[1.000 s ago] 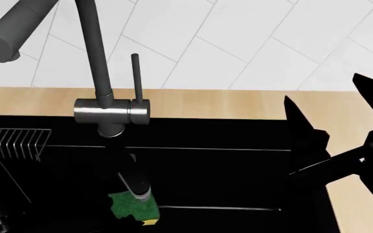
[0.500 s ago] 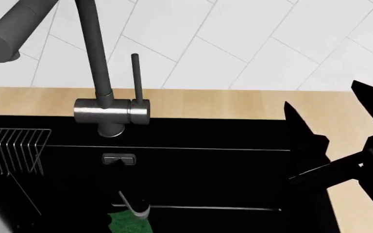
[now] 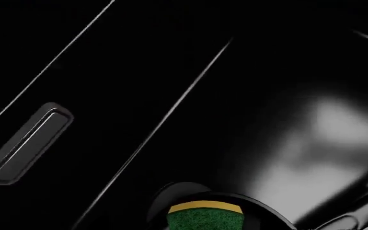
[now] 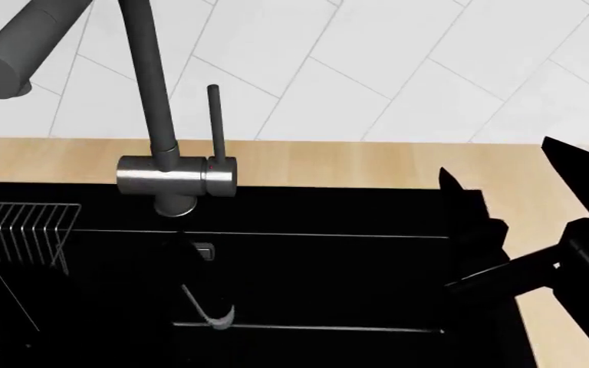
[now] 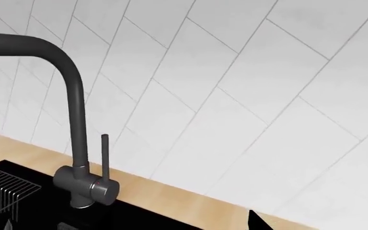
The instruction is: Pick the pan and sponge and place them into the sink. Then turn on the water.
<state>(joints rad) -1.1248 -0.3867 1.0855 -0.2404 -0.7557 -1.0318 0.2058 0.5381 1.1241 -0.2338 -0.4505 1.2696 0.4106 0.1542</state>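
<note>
In the head view the matte-black sink fills the lower half of the frame, with the pale wooden countertop running behind it and the white tiled wall above. The tall dark-grey tap rises at about ten o'clock from the frame's centre, its steel body sitting at the basin's back edge and its thin upright lever just beside the neck. A wire rack hangs at the nine o'clock edge. The right gripper hovers at about three o'clock over the basin's right rim, its two black fingers spread wide apart with nothing between them. The left gripper cannot be made out clearly in either view that covers it, so how far it is parted cannot be told. In the left wrist view the sponge shows green face up with a yellow edge, low inside the black basin, partly ringed by a dark rounded shape; whether anything grips it cannot be told. The steel overflow slot lies on the basin wall well apart from it. The right wrist view shows the tap against the tiles. The pan cannot be made out.
</note>
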